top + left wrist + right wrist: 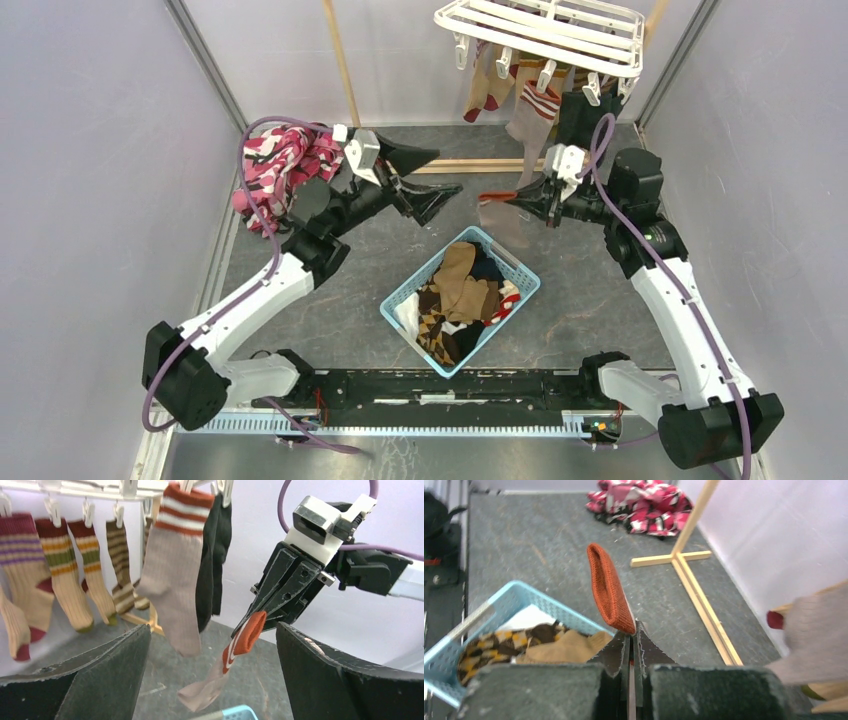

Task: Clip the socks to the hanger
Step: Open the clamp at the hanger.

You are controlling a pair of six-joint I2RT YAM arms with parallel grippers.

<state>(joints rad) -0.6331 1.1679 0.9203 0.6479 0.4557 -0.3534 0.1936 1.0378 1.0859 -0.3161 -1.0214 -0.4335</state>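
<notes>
Bare worktop (350,320) lies open to the left and right of the basket (425,270) — the basket itself fills the middle. At the back right, hung socks (535,110) curtain the space under the hanger (545,28) — a wooden bar (480,165) crosses the worktop just before them.

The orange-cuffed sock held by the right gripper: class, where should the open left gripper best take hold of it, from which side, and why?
Likely the orange cuff: it juts free past the shut right gripper, while the rest of the orange-cuffed sock hangs limp. Bring the open left gripper head-on from the side opposite the right gripper, jaws across the cuff's flat faces.
</notes>
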